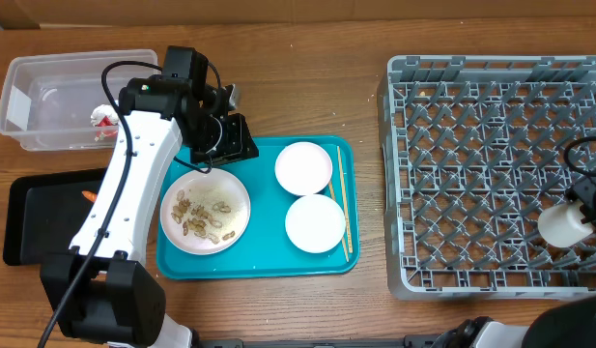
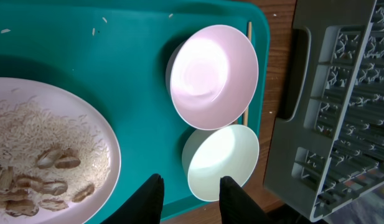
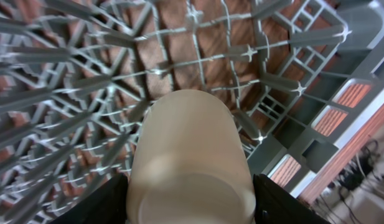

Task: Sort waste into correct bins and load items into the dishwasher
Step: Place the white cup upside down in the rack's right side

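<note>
Overhead: bright, even light from above, sharp across the frame. Soft, short shadows along the tray [image 1: 269,263] rim and the rack [image 1: 491,282]. White bowls [image 1: 303,166] nearly blown out. Pale glare patches on the clear bin [image 1: 27,106], upper left.

Left wrist: broad glare inside the top bowl [image 2: 210,74]. Left gripper [image 2: 190,182] a dark silhouette at the bottom edge. Rack at right leans, wide-angle skew.

Right wrist: cup [image 3: 188,162], lower centre, soft and out of focus. Rack tines bow outward, blurred at left.

Cream cup [image 3: 190,162], seemingly tilted, over grey rack [image 1: 471,145]
</note>
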You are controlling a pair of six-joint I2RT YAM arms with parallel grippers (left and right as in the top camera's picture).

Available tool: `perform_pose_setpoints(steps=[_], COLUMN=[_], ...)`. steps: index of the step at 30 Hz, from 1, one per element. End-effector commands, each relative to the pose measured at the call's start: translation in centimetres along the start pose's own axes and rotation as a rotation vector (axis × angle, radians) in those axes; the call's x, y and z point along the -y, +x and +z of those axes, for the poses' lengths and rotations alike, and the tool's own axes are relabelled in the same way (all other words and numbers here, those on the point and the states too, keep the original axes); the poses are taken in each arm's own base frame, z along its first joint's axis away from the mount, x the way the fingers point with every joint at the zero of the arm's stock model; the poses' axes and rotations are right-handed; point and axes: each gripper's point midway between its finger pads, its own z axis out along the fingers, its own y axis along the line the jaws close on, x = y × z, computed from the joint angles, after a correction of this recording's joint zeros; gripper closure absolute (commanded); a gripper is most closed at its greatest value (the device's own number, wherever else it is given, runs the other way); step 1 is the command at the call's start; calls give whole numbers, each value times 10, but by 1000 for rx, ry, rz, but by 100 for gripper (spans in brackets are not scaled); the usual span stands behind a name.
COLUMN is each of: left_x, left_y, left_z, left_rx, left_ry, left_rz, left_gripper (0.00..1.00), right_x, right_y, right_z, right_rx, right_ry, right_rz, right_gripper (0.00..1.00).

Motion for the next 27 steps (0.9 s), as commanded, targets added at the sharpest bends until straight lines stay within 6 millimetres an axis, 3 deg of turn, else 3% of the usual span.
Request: perform_pose_setpoints(steps=[1, 17, 27], left_x=[3, 3, 3], left_y=[-3, -1, -2], left_z=[-13, -13, -13], left_rx=[38, 33, 33], left_ry=[-3, -4, -7], left_rz=[31, 31, 32], left_gripper=[68, 68, 68], right_x=[6, 11, 10], right_y=[-6, -13, -22], right_z=[7, 14, -4], right_rx=[2, -19, 13], right_ry=[31, -11, -33], right_rz=[22, 97, 104], right_gripper=[57, 57, 57])
